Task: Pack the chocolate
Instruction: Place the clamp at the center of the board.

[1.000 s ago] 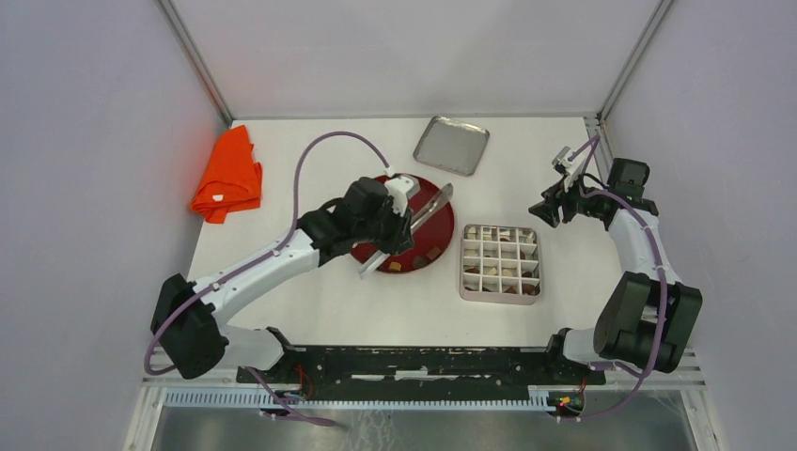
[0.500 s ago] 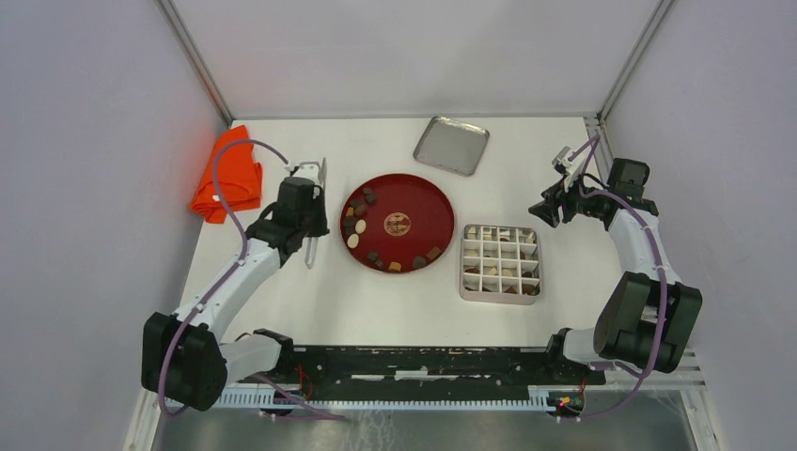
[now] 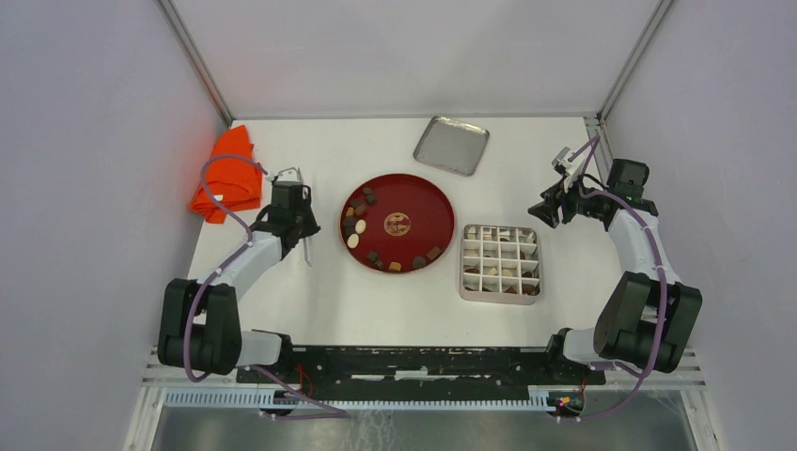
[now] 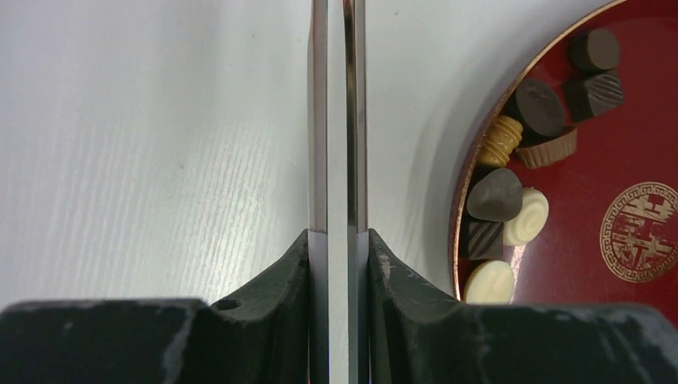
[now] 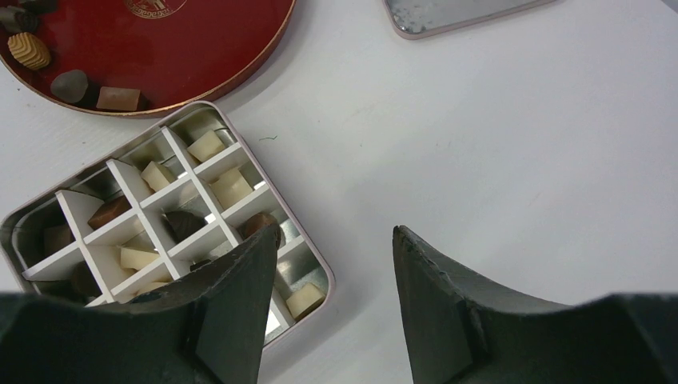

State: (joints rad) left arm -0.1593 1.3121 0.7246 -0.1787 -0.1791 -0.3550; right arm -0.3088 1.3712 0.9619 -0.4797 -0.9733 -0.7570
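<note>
Chocolate pieces (image 3: 360, 225), dark, tan and cream, lie along the left and lower rim of the red plate (image 3: 418, 197). More fill cells of the gridded tin box (image 3: 461, 268) to its right. My left gripper (image 3: 289, 209) hangs over the table just left of the plate, shut on metal tongs (image 4: 318, 120). The two tong blades sit nearly together. The left wrist view has the plate (image 4: 640, 120) and its chocolates (image 4: 496, 196) to the right of the gripper (image 4: 337, 236). My right gripper (image 3: 548, 211) hovers open and holds nothing beyond the box's right corner (image 5: 324, 272).
A flat metal lid (image 3: 451, 144) lies at the back behind the plate. A crumpled orange cloth (image 3: 228, 174) sits at the back left, close to the left arm. Grey walls enclose the white table on three sides.
My left arm has swung off the plate to the left, carrying the tongs, and has drawn back beside the plate's left edge. The right arm has not moved.
</note>
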